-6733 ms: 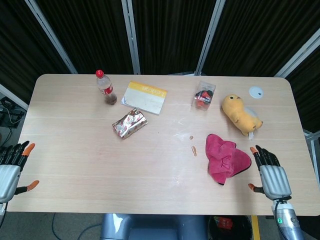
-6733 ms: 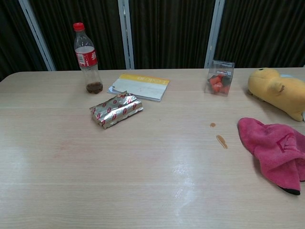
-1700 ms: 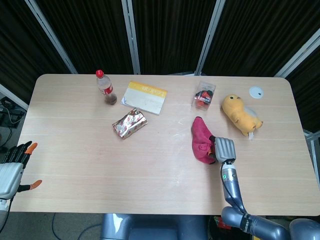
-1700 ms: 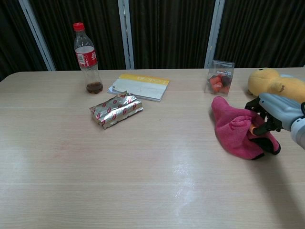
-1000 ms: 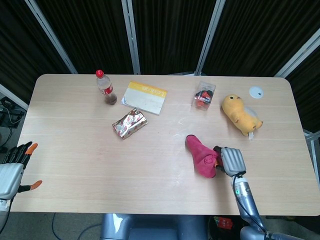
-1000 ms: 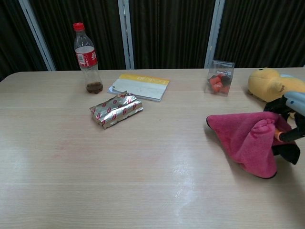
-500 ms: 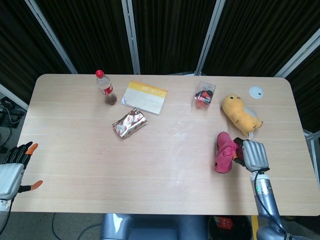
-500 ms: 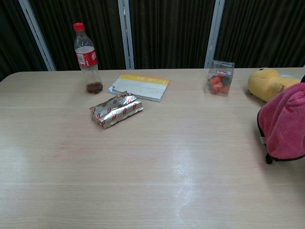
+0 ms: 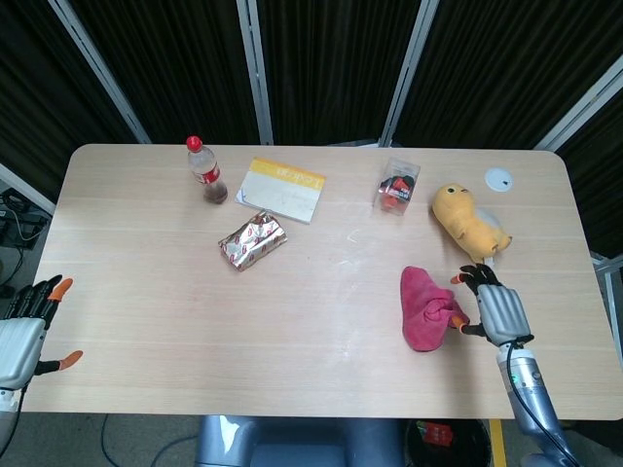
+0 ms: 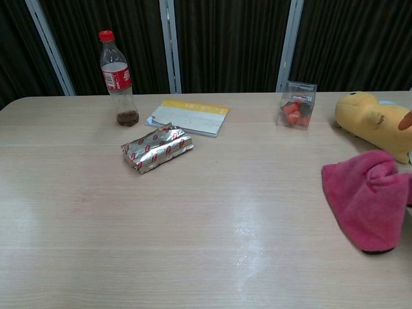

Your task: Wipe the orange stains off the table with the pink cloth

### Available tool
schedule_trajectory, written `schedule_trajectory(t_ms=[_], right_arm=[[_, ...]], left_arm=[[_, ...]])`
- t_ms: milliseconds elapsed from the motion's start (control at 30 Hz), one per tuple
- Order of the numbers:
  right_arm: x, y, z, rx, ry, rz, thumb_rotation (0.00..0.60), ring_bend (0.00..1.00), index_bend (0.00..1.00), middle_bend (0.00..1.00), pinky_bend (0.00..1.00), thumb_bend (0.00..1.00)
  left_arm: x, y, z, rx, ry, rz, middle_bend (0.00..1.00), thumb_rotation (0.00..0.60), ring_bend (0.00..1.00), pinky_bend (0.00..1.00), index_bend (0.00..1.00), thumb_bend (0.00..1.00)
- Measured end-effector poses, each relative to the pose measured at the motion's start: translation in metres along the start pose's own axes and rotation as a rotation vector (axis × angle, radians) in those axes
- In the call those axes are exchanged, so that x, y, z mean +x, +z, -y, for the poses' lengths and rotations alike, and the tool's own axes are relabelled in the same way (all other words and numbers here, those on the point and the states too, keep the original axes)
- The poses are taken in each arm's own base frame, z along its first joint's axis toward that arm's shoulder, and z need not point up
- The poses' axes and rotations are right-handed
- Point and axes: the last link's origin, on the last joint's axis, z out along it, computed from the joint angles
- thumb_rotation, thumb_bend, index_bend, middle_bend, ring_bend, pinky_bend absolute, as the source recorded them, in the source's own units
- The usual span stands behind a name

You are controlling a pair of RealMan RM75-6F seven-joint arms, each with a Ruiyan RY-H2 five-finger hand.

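Observation:
The pink cloth [image 9: 425,308] lies crumpled on the table's right front part, also seen as the pink cloth [image 10: 367,201] in the chest view. My right hand [image 9: 490,311] is just right of it with fingers spread. Its orange thumb tip hovers above the cloth's right edge, and nothing is gripped. In the chest view only one orange fingertip [image 10: 406,121] shows at the right border. My left hand [image 9: 21,333] hangs open off the table's front left corner. I see no orange stain on the wood left of the cloth.
A yellow plush toy [image 9: 468,222] lies close behind my right hand. Further back stand a clear box with red pieces [image 9: 396,185], a yellow-edged notebook [image 9: 281,190] and a cola bottle [image 9: 205,171]. A foil snack pack [image 9: 252,240] lies mid-left. A white disc [image 9: 498,178] sits far right.
The right hand wiped the cloth over the stain spot and pulled it right. In the last half second the cloth dropped from the hand's grip onto the table and the fingers spread.

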Motion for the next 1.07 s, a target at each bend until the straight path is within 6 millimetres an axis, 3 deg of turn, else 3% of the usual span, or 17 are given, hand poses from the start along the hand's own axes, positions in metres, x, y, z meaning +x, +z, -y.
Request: schedule_trajectory(t_ms=[167, 433, 700, 867, 1067], right_arm=[[0.008, -0.005, -0.009, -0.028, -0.073, -0.011, 0.600, 0.00, 0.07, 0.00, 0.12, 0.08], [0.028, -0.024, -0.027, -0.074, -0.119, -0.059, 0.600, 0.00, 0.02, 0.00, 0.12, 0.08], [0.051, -0.060, -0.046, 0.024, -0.270, -0.220, 0.600, 0.00, 0.00, 0.00, 0.10, 0.07], [0.054, -0.089, -0.069, 0.022, -0.261, -0.253, 0.600, 0.00, 0.00, 0.00, 0.07, 0.02], [0.052, -0.095, -0.076, 0.005, -0.208, -0.250, 0.600, 0.00, 0.00, 0.00, 0.06, 0.02]], left_arm=[[0.001, 0.000, 0.000, -0.005, 0.003, -0.004, 0.00, 0.600, 0.00, 0.00, 0.00, 0.00], [0.003, -0.001, 0.002, -0.008, 0.010, -0.015, 0.00, 0.600, 0.00, 0.00, 0.00, 0.00], [0.005, -0.004, 0.004, -0.006, 0.020, -0.024, 0.00, 0.600, 0.00, 0.00, 0.00, 0.00], [0.007, -0.008, 0.004, -0.016, 0.036, -0.037, 0.00, 0.600, 0.00, 0.00, 0.00, 0.00], [0.007, -0.006, 0.007, -0.016, 0.045, -0.035, 0.00, 0.600, 0.00, 0.00, 0.00, 0.00]])
